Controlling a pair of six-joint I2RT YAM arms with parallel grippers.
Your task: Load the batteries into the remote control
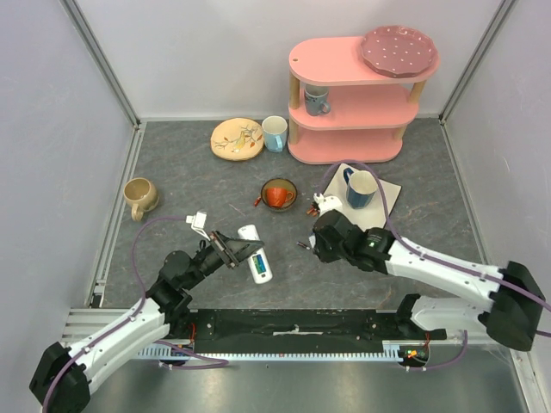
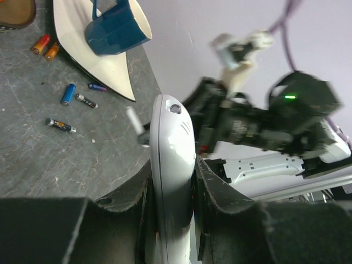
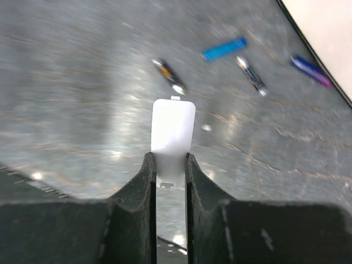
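Over the table (image 1: 194, 185), seen from above, the left claw (image 1: 244, 251) pinches the remote (image 1: 262, 272). Left wrist: loose batteries (image 2: 68, 94) lie at ten o'clock of the remote. Right wrist: the right claw (image 3: 170, 165) pinches a white plastic tab (image 3: 172, 124), with batteries at one o'clock.

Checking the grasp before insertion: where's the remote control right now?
Top view, left of centre: remote control clamped in the left end effector, loose batteries to its right by the napkin.
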